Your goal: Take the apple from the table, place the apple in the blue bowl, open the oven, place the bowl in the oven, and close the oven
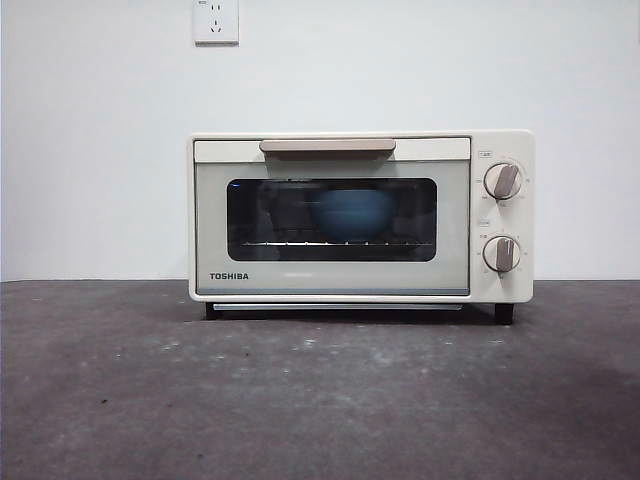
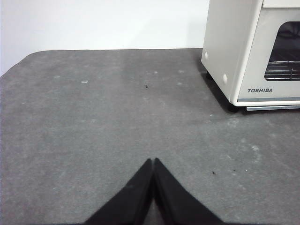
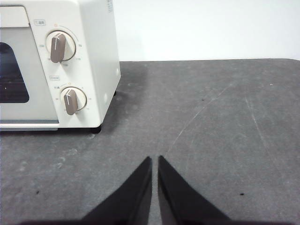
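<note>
Both sets of fingers are pressed together with nothing between them: the left gripper (image 2: 153, 161) hangs over bare table (image 2: 93, 117) with the oven (image 2: 243, 51) at the upper right of its frame, and the right gripper (image 3: 155, 159) hangs over the table with the oven's knob side at the upper left of its frame. Neither touches anything.

From the front, the TOSHIBA oven (image 1: 360, 218) sits in the middle of the frame with its glass door (image 1: 331, 220) flush under the beige bar handle (image 1: 327, 146). Behind the glass, the blue bowl (image 1: 352, 213) rests on the wire rack (image 1: 330, 243), roughly centred. The apple cannot be seen; presumably it is inside the bowl, hidden by the rim and dark glass.

Judging by this, every step looks finished. Doing it well now means keeping both arms parked clear of the door and checking that no gap shows along its top edge.
</note>
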